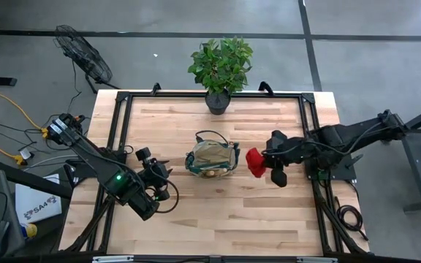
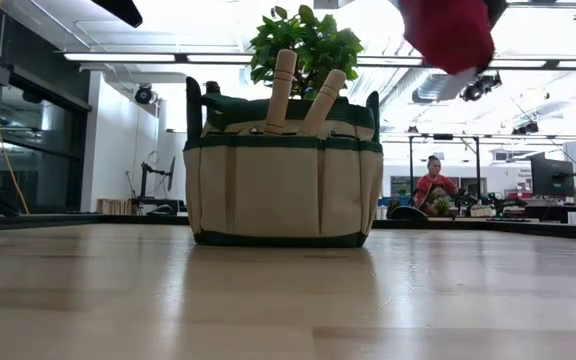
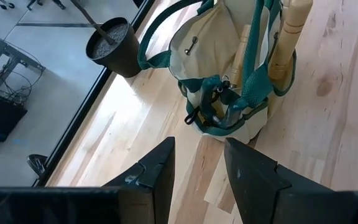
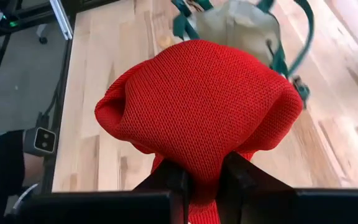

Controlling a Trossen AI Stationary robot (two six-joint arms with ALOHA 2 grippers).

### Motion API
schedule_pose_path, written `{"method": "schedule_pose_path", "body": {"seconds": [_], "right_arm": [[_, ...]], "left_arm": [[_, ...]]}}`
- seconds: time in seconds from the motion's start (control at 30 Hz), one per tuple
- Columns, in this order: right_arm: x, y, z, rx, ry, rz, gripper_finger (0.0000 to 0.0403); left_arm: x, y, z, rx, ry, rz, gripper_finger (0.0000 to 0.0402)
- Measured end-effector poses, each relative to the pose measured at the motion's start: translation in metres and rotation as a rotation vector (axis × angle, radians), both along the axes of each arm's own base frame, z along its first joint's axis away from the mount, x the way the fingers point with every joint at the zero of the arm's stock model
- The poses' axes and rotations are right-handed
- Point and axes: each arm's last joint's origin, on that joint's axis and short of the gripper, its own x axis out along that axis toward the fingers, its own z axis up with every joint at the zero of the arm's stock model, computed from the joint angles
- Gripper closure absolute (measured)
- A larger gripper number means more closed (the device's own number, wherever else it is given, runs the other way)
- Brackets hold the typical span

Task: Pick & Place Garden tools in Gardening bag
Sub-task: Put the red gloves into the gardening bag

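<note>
The tan gardening bag (image 1: 212, 158) with green trim stands upright mid-table; two wooden tool handles (image 2: 280, 90) stick up out of it. A red soft bundle (image 1: 255, 161) hangs in the air just right of the bag, with my right gripper (image 4: 201, 177) shut on it. In the low view the bundle (image 2: 450, 35) shows high above the table. My left gripper (image 3: 197, 168) waits open to the left of the bag (image 3: 229, 68), its fingers pointing toward it with nothing between them. My right gripper pinches a gathered part of the red bundle's near side (image 4: 202, 163) between its two fingers. The fingers slant down toward the bag from the table's right. The bundle bulges out beyond the fingertips, lifted clear of the table.
A potted green plant (image 1: 221, 67) in a dark pot (image 3: 112, 45) stands at the table's far edge behind the bag. The wooden tabletop (image 1: 218, 219) lies bare toward the near edge. Cables and a fan lie on the floor at the left.
</note>
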Motion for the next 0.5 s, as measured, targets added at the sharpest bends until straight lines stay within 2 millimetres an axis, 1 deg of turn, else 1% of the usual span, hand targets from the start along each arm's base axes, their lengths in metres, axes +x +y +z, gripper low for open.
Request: {"method": "schedule_pose_path", "body": {"seconds": [0.13, 0.3, 0.5], "right_arm": [[0.021, 0.006, 0.009, -0.055, 0.002, 0.035, 0.0371], [0.051, 0.012, 0.021, -0.140, -0.001, 0.072, 0.0371], [0.082, 0.008, 0.030, -0.226, -0.018, 0.051, 0.0371]], "left_arm": [[0.000, 0.000, 0.000, 0.002, -0.001, 0.000, 0.0268], [0.000, 0.000, 0.000, 0.002, -0.001, 0.000, 0.0268], [0.000, 0.000, 0.000, 0.000, -0.002, 0.000, 0.0268]]}}
